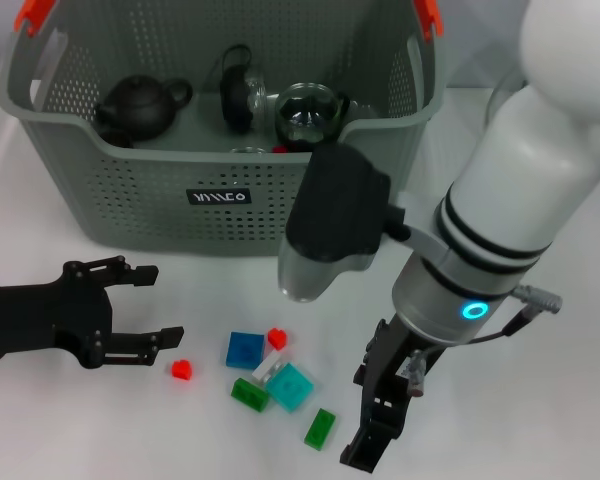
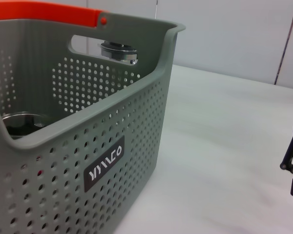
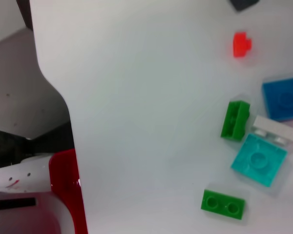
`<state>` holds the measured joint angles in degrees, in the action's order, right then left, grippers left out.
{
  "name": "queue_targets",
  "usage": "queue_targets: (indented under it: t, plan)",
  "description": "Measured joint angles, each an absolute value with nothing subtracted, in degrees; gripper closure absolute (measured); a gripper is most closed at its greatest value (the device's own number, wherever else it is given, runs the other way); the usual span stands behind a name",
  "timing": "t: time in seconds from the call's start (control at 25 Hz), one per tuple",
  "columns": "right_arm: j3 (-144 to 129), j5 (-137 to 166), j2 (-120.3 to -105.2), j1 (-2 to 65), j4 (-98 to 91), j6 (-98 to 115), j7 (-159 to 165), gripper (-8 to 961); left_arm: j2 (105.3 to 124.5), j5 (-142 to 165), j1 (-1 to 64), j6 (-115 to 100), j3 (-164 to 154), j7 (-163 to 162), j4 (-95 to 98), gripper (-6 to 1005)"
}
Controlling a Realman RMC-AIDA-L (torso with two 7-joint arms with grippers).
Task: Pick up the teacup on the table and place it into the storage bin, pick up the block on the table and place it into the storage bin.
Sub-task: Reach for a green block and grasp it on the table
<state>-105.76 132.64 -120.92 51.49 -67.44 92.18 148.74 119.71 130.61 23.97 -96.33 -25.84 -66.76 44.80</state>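
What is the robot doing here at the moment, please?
It is clearing the table into the grey basket. A teapot and glassware already sit inside. Small coloured blocks lie loose on the table. The left claw is open beside a red block; the right claw hangs near a green one.

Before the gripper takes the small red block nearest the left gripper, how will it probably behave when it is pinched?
The small red block looks like hard moulded plastic, so probably stiff and light. Being tiny and glossy, it may slip or skid on the smooth white table. Its flat faces suggest it will not roll.

Grey-green perforated storage bin (image 1: 160,190), orange handle clips (image 1: 35,12); red block (image 1: 182,370)
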Motion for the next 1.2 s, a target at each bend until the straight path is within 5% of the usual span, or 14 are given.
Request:
queue_targets:
  t: [1.2]
  plan:
    - [-120.97,132.00,-121.56,52.34,-62.71,74.50,156.18,42,119.97,130.60,23.55,-95.77,-26.02,-66.00,44.33,127]
